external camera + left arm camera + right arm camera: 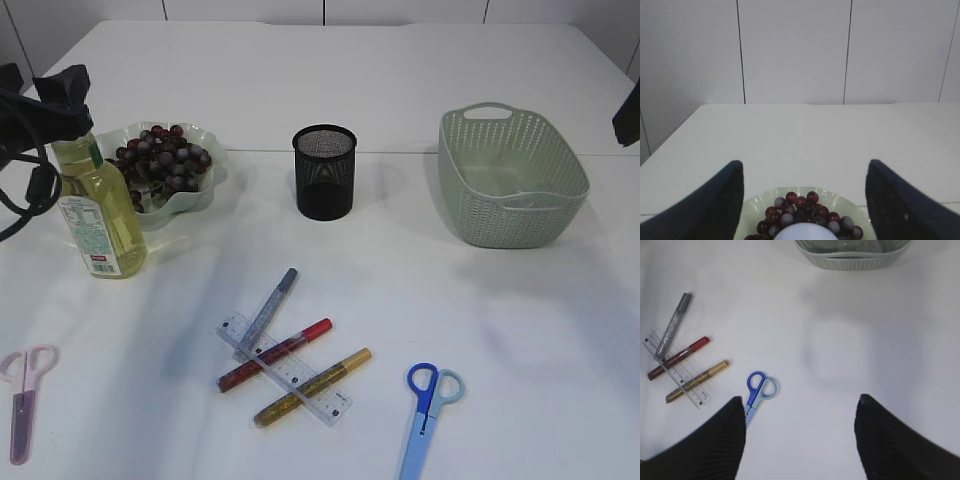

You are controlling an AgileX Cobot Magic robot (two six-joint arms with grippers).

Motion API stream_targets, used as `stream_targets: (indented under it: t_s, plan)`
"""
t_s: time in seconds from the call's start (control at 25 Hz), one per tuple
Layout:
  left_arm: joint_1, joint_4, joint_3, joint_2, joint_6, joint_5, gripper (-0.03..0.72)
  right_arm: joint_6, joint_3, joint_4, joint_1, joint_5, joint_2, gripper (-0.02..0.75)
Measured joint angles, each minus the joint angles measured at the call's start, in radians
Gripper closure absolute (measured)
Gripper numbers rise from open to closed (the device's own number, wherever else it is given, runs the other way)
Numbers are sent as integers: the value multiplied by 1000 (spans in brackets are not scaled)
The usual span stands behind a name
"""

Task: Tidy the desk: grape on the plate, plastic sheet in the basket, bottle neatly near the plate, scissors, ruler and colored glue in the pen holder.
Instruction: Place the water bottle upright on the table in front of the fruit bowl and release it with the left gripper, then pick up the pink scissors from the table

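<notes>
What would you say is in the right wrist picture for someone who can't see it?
Two dark open jaws frame a white table. Blue scissors lie at lower left, beside three glitter glue pens crossing a clear ruler. A pale green basket peeks in at the top.

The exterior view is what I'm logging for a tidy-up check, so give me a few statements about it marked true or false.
1. The grapes lie on the plate. True.
2. The pen holder holds the blue scissors. False: they lie on the table.
3. Three glue pens cross the ruler. True.
4. The bottle lies on its side. False: it stands upright beside the plate.
5. The basket stands left of the pen holder. False: right.
</notes>
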Motion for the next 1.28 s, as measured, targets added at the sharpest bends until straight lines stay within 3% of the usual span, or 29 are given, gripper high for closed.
stream_targets:
  t_s: [0.76, 1.0, 1.28]
  plan:
    - [0, -8, 4, -393, 27, 605, 138, 0, 0, 0, 0, 0, 0, 207]
    - [0, -2, -26, -506, 27, 944, 138, 0, 0, 0, 0, 0, 0, 207]
    - [0, 2, -160, -622, 7, 1384, 138, 0, 0, -4, 0, 0, 0, 207]
